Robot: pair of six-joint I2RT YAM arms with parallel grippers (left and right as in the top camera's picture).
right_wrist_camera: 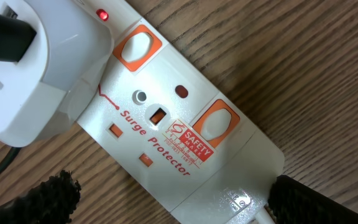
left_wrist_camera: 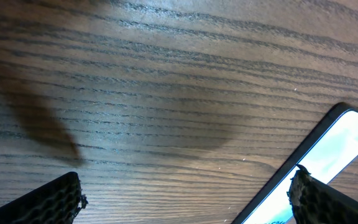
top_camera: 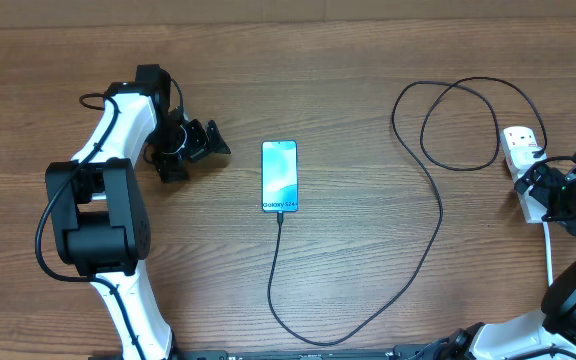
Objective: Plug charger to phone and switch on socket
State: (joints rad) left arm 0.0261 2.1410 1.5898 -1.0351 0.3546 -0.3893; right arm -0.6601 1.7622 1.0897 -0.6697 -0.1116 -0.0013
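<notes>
The phone [top_camera: 279,177] lies face up mid-table, its light blue screen lit. The thin black charger cable [top_camera: 440,215] runs from the phone's bottom edge, loops toward the front and then up to a white plug [top_camera: 520,143] in the socket [top_camera: 530,205] at the right edge. My right gripper [top_camera: 543,188] hangs open over the socket [right_wrist_camera: 185,143], one finger on each side of its cord end; a red light [right_wrist_camera: 102,14] glows beside the plug [right_wrist_camera: 36,68]. My left gripper [top_camera: 198,150] is open and empty, left of the phone [left_wrist_camera: 344,152].
The socket carries two white rocker switches in orange frames [right_wrist_camera: 137,46] [right_wrist_camera: 218,122]. Its white cord [top_camera: 549,250] runs toward the table's front edge. The charger cable makes a double loop [top_camera: 458,125] at the back right. Bare wood lies under my left gripper [left_wrist_camera: 185,205].
</notes>
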